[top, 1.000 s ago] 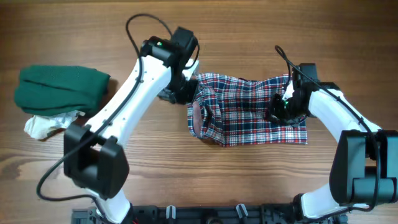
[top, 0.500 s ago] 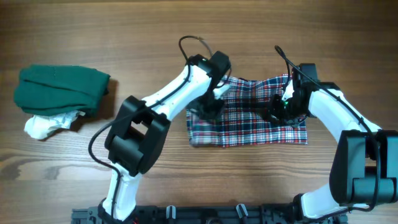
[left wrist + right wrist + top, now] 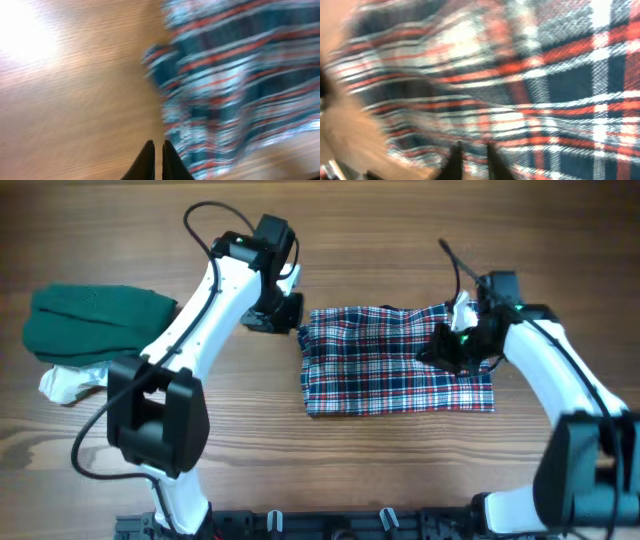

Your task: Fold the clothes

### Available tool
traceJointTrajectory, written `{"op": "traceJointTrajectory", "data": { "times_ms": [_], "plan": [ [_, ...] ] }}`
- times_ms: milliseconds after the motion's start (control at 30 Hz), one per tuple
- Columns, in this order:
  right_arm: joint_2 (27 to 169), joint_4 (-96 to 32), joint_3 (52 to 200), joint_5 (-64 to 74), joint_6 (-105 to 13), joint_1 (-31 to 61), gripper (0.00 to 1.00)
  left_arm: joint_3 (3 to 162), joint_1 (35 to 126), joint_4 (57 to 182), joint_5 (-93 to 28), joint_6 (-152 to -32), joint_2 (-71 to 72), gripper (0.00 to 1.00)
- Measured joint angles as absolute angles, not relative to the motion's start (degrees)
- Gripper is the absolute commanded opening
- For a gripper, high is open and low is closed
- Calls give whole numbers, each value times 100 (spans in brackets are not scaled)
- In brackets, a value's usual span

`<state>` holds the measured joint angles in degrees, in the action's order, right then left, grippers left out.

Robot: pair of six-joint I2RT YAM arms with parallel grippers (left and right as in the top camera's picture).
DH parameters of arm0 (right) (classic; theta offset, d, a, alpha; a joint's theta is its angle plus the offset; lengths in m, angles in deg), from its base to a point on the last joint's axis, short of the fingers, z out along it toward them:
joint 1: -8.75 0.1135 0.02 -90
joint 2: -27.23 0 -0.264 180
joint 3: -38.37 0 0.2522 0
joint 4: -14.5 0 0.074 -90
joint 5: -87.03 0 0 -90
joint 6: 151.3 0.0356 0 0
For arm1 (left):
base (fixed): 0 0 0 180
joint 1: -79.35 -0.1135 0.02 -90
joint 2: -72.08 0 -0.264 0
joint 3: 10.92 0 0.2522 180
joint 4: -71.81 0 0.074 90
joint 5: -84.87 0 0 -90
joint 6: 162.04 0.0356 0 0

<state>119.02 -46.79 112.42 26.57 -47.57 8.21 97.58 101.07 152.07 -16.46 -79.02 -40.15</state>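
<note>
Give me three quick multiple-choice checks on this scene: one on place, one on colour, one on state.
1. The green garment lies: A left of the plaid cloth; B on it; C right of it.
2. The small cloth beside the green garment is: A red; B white; C black.
3. The plaid cloth is: A hanging in the air; B balled up; C spread flat on the table.
Key: A, it sits at the table's left end; B, it shows white; C, it lies as a flat rectangle.
</note>
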Motion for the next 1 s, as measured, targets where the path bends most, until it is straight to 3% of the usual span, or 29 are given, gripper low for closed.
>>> {"op": "traceJointTrajectory", "data": {
  "times_ms": [33,167,333,500,633,700,933,1000],
  "plan": [
    [11671,-4707,11371,2708,-4805,769,83,9765,10170,15063,-1792,-7907,-3995,11],
    [11056,-4845,11716,2797,-5006,129,100,9762,10540,14545,-2159,-7976,-4028,13],
    [11533,-4908,11714,2767,-5474,-1124,99,9762,11108,14281,-2363,-7990,-4334,15],
    [12521,-4436,11714,2727,-6077,-1788,100,9762,11532,13944,-2441,-8204,-4832,16],
    [13159,-4036,11714,2701,-6249,-1828,97,9762,11545,13562,-2455,-8416,-5101,12],
    [13467,-3942,11714,2708,-6335,-1799,86,9762,11519,13465,-2260,-8527,-5206,11],
    [14033,-3813,11994,3444,-6783,-1187,82,9762,10907,13249,-1784,-8934,-5232,13],
    [14090,-3794,12005,3588,-6960,-879,69,9762,10699,13242,-1805,-8960,-5232,13]
  ]
}}
